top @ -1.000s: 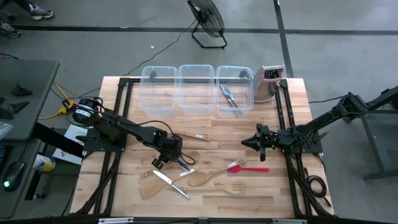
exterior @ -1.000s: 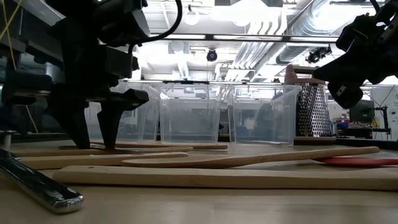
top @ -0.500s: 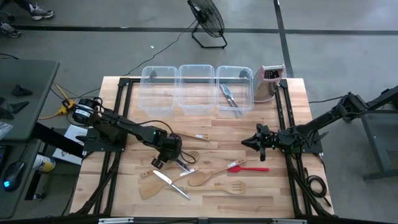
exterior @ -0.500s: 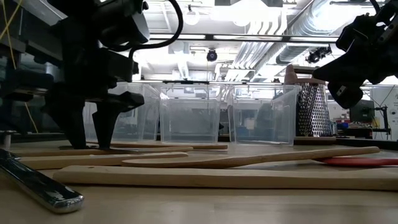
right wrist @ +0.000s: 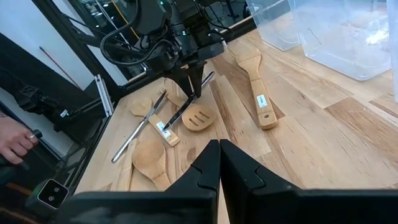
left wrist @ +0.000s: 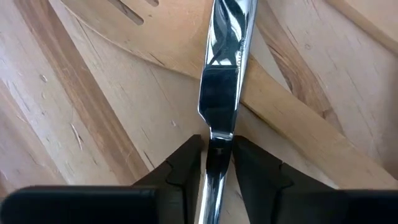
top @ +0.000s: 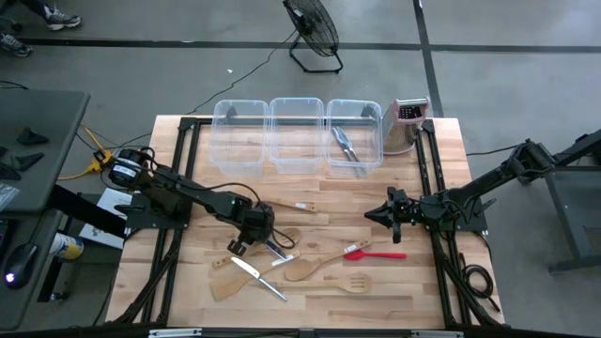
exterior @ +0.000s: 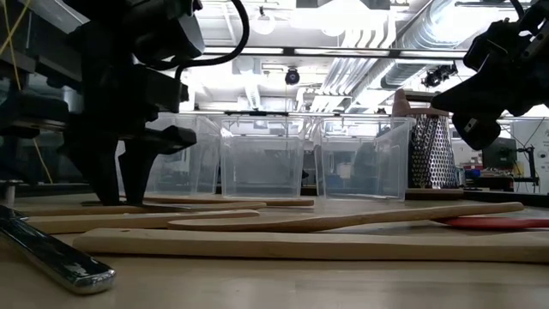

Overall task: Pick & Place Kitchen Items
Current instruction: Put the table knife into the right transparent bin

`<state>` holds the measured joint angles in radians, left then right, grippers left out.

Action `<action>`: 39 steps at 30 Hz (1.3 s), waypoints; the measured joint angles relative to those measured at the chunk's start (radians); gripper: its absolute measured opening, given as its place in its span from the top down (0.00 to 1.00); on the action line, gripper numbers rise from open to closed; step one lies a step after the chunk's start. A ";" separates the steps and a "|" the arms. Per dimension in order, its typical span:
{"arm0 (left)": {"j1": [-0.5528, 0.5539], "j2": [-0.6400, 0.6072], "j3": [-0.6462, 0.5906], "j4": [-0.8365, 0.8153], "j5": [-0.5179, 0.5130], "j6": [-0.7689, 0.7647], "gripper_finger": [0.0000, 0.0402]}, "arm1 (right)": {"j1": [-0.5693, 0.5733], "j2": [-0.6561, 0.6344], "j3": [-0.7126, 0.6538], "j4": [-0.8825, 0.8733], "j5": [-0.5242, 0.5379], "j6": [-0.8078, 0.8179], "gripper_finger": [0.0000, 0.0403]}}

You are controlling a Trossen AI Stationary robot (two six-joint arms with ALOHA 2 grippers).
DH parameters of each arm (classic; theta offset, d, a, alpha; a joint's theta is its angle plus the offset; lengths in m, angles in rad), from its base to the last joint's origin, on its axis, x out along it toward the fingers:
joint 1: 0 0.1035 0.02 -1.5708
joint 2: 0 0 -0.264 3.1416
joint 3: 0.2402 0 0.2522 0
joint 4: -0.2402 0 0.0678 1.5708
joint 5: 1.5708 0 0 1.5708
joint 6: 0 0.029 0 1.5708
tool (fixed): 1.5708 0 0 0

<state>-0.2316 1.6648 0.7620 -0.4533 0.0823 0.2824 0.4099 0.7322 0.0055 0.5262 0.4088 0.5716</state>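
Knife lies silver on the counter, its blade crossing a pale wooden utensil, amid the scattered spoons and spatulas. Left tool points straight down with its fingers flanking the knife's handle; whether they already pinch it I cannot tell. Straddling the narrow handle likely suits lifting it clear. Right tool hangs closed and empty above the red spatula.

Three tubs stand in a row along the table's far edge, with tongs in the rightmost and a grater just right of it. Wooden utensils and knives lie scattered across the near middle, a spatula at their right.
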 joint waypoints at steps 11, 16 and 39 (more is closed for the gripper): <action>0.001 0.001 0.000 -0.002 0.030 -0.002 0.91 | 0.000 0.000 0.000 0.000 0.000 0.000 0.99; 0.001 0.001 0.000 -0.002 0.037 -0.009 0.91 | 0.000 0.000 0.000 0.000 0.000 0.000 0.99; 0.001 -0.124 0.004 -0.081 0.068 -0.188 0.91 | 0.000 0.000 0.000 0.000 0.000 0.000 0.99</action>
<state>-0.2310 1.5413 0.7661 -0.5343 0.1508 0.0946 0.4103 0.7322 0.0055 0.5266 0.4088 0.5716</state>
